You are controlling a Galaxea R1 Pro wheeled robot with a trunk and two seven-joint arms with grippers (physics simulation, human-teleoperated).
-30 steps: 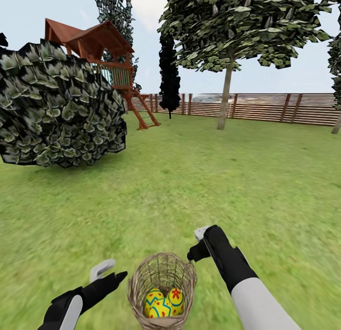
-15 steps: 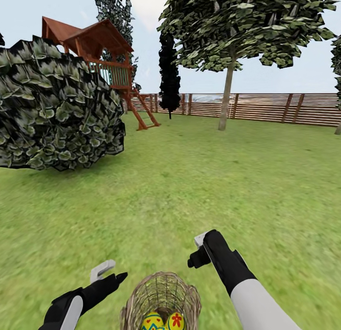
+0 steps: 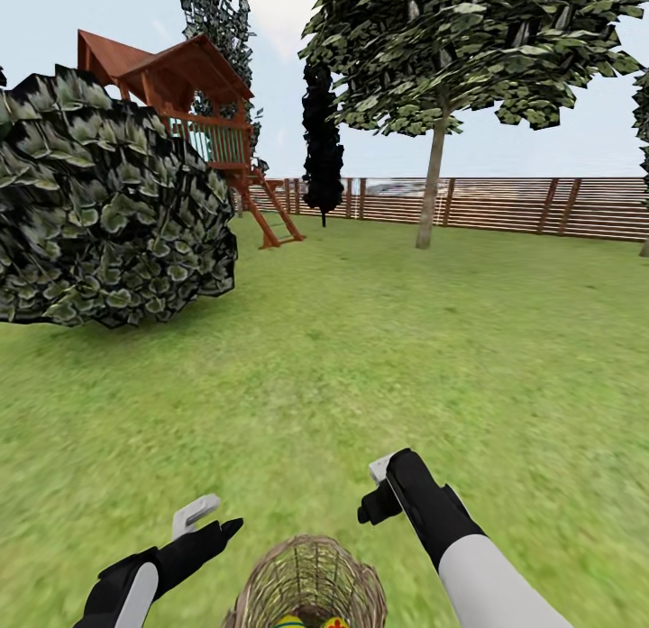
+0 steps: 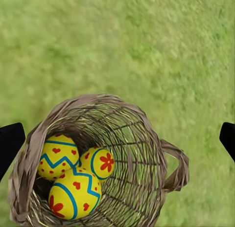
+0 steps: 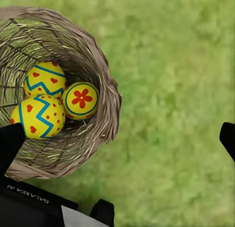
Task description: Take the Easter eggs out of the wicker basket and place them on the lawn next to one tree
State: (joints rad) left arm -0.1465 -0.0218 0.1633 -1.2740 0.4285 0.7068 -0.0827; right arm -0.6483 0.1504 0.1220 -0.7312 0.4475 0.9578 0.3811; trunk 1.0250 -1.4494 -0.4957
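Head: basket is seen on lawn between left end effector and right end effector, both spread wide, empty. Bush, playset, fence and tree are seen beyond.
Left wrist: three eggs are seen inside the basket.
Right wrist: eggs are clustered in the basket.

A wooden playset and slatted fence stand under pale sky, behind a leafy bush.
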